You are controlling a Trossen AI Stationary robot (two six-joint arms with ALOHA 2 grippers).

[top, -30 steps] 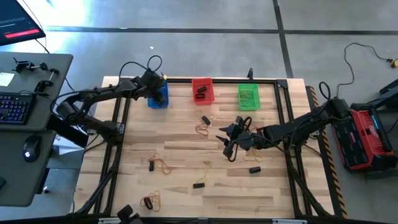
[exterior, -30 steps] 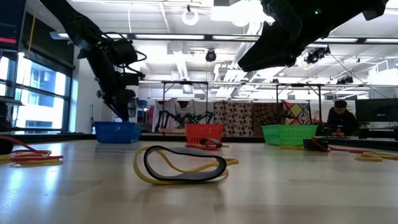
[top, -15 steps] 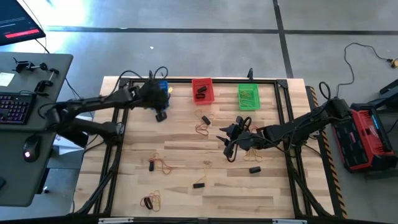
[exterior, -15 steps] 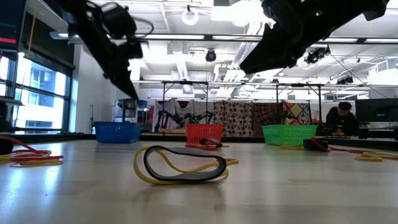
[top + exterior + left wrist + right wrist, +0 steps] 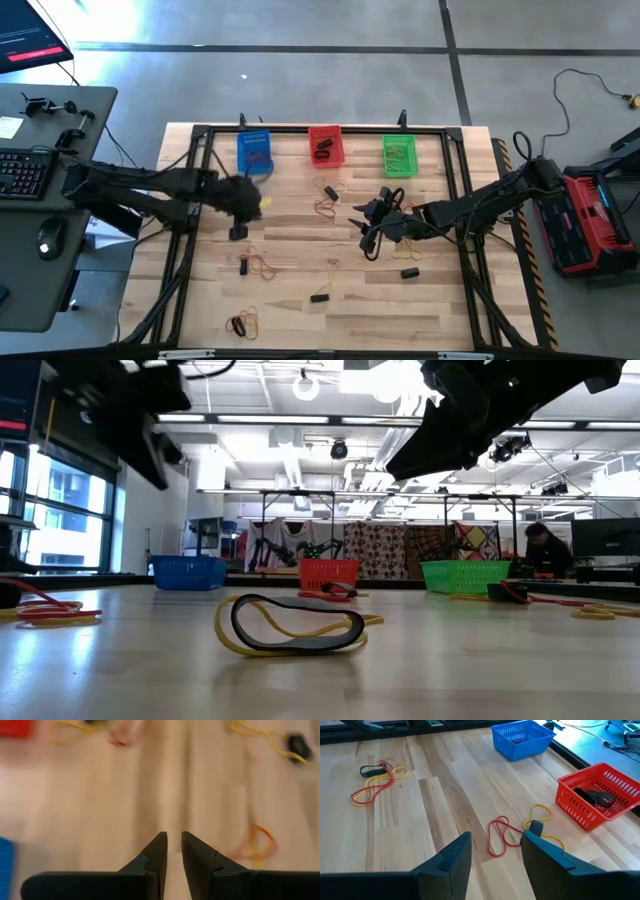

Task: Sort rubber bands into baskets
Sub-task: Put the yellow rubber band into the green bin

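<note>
A grey floor [image 5: 330, 25] surrounds the wooden table [image 5: 290, 300], a desk [image 5: 40, 160] beside it.

baskets [image 5: 324, 147] in row at table's [image 5: 440, 300] far edge | rubber bands [image 5: 326, 208] before them

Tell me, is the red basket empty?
No. The red basket holds black rubber bands, plain in the right wrist view.
</note>
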